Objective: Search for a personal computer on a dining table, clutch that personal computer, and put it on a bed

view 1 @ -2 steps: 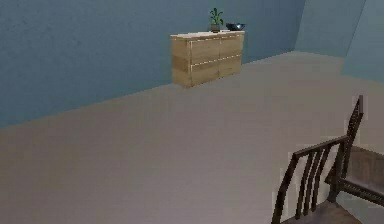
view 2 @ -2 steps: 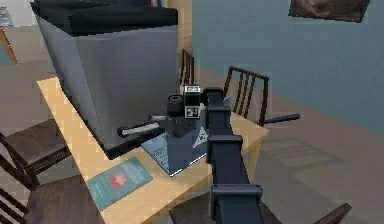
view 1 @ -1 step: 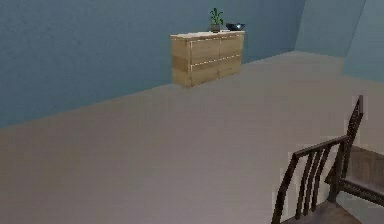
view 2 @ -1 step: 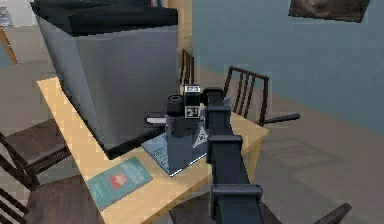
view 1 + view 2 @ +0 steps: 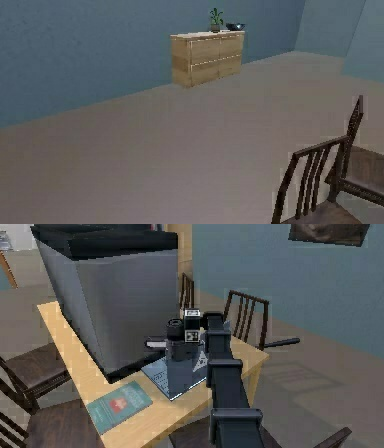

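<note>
**A:** At mid-frame in the arm side view, my fingers [image 5: 156, 344] hang by a flat grey slab, the personal computer [image 5: 162, 384] I reckon, lying lower middle on the tabletop [image 5: 62, 329].

**B:** Got it gripped?

**A:** Can't tell, nor how the fingers stand. Grasping step, I judge. Next: secure it, lift clear, go find a bed.

The hand [image 5: 160, 342] hides part of a flat grey thing [image 5: 162, 380]; the picture's edge cuts a chair [image 5: 320, 148].

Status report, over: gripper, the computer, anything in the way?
Gripper at dining table, hold unclear. Flat grey slab by it, maybe the computer. Big grey box stands close.
</note>
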Robot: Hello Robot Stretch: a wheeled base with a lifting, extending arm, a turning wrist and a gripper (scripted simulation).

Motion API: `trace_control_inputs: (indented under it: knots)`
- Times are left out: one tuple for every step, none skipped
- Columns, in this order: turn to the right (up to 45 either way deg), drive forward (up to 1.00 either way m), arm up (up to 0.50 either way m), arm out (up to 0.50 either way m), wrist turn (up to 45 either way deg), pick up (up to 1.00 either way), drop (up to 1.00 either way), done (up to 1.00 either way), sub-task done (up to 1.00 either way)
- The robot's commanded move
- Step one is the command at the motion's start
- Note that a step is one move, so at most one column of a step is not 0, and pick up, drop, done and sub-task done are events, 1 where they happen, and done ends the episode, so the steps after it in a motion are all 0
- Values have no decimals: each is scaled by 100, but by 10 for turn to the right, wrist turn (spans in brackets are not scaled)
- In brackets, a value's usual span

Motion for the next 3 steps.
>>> trace_control_inputs:
  knots:
    - [0,0,6,0,0,0,0,0,0]
    - [0,0,0,0,-450,0,0,0,0]
    - [0,0,0,0,-450,0,0,0,0]
